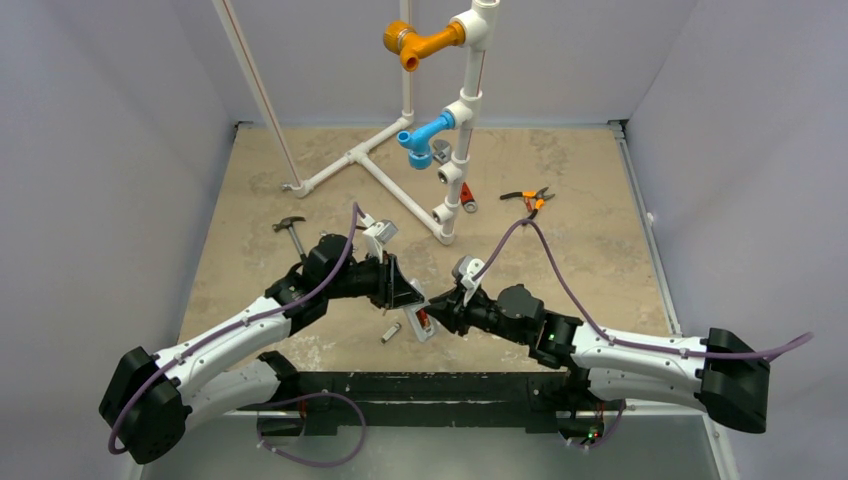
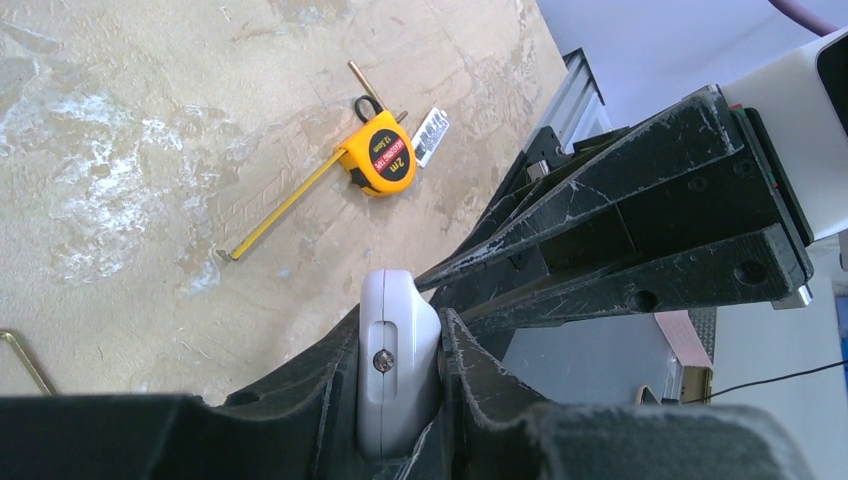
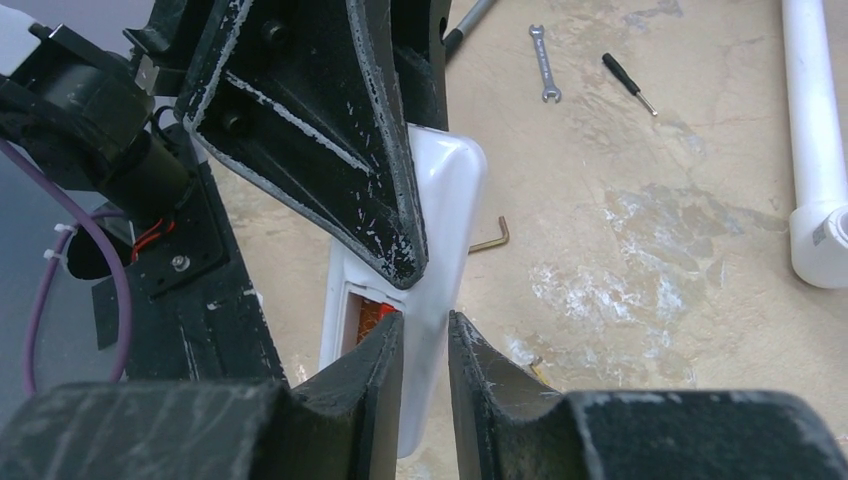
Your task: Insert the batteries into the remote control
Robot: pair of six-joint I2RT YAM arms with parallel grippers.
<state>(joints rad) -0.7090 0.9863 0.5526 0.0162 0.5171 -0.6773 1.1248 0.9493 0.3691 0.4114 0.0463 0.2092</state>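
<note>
**Remote control, held at one end by the left pincer, the right pincer at its long side, near edge of tabletop**

Nearest, just inside the near edge of the tabletop (image 1: pixel 620 240): one small pale cylinder (image 1: pixel 390 333), lying loose; too small to identify.

Just beyond it: remote control (image 3: pixel 445 200), apparently held clear of the surface; left pincer (image 2: pixel 400 340) clamped tight across the narrow body at one end.

Right pincer (image 3: pixel 425 325) meets the long side, by the battery bay, narrow, one finger on each face of the remote; whether it actually presses cannot be told.

Governing relation: the remote's long axis runs from far to near, across the line between the two pincers, so both arms stand equally near it. The battery bay (image 3: pixel 350 310) opens on the side of the right pincer's left finger. A red glimpse inside, probably a battery (image 3: pixel 378 312), lies at that fingertip; seating it would likely call for a push inward across the axis.

Farther: hex key (image 3: pixel 492 238); spanner (image 3: pixel 543 62); screwdriver (image 3: pixel 628 82); white pipe frame (image 1: pixel 400 195) toward the far edge.
</note>
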